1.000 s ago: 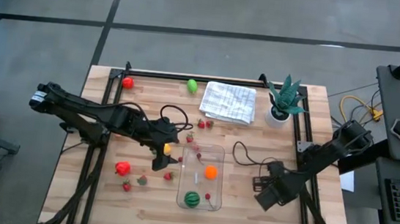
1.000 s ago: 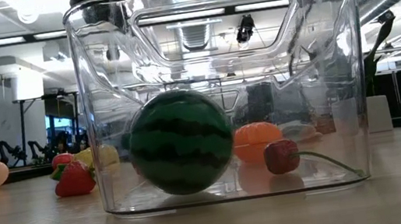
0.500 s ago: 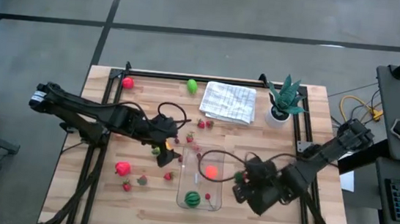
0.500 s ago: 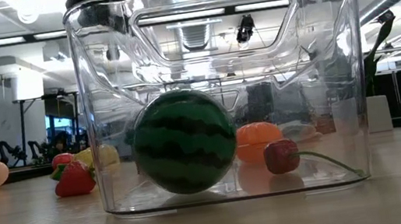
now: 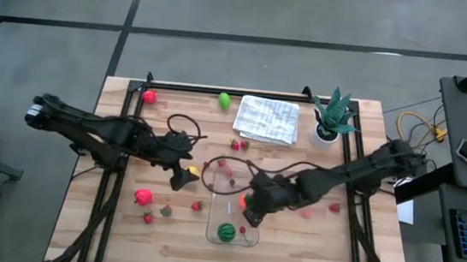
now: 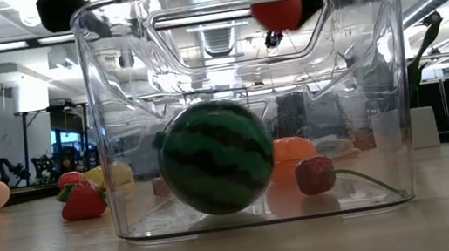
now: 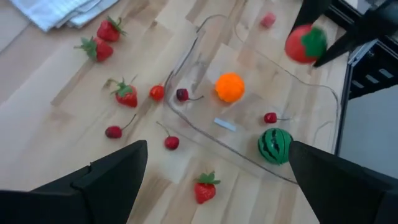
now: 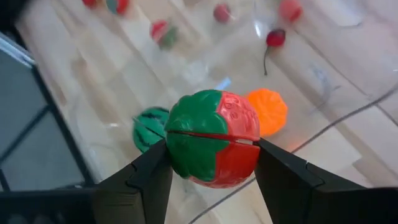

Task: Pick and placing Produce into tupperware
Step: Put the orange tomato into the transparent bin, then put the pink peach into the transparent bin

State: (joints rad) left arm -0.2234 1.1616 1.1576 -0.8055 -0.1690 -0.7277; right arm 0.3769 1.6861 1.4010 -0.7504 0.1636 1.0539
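Note:
The clear tupperware [image 5: 235,207] [image 6: 248,104] [image 7: 249,112] sits on the wood table. It contains a striped melon [image 5: 225,232] [image 6: 217,169], an orange fruit [image 7: 229,87] [image 6: 295,155] and a cherry [image 6: 315,176]. My right gripper [image 5: 252,203] [image 8: 214,177] hovers over the tupperware, shut on a red-and-green fruit [image 8: 214,138] [image 6: 278,3] [image 7: 305,43]. My left gripper [image 5: 179,174] [image 7: 216,155] is open, left of the tupperware, above scattered strawberries [image 7: 125,94] and cherries [image 7: 171,142]. My right gripper pinches the red-and-green fruit by two opposite sides [image 8: 177,152], one finger [image 8: 149,180] on each side. It comes slanting down from the table's right. The fruit is lifted clear, above the tupperware's open top.
A white cloth [image 5: 267,119] and a potted spiky plant [image 5: 331,119] stand near the far edge. A lime-green fruit [image 5: 223,101] and a red fruit [image 5: 148,97] lie there too. Another red fruit [image 5: 143,196] and strawberries [image 5: 197,205] lie left of the tupperware. Cables loop over the table.
My right arm has swung from the table's right side toward the left and now holds the red-and-green fruit over the tupperware. My left gripper has drawn back a little toward the left. The melon has rolled slightly inside the tupperware.

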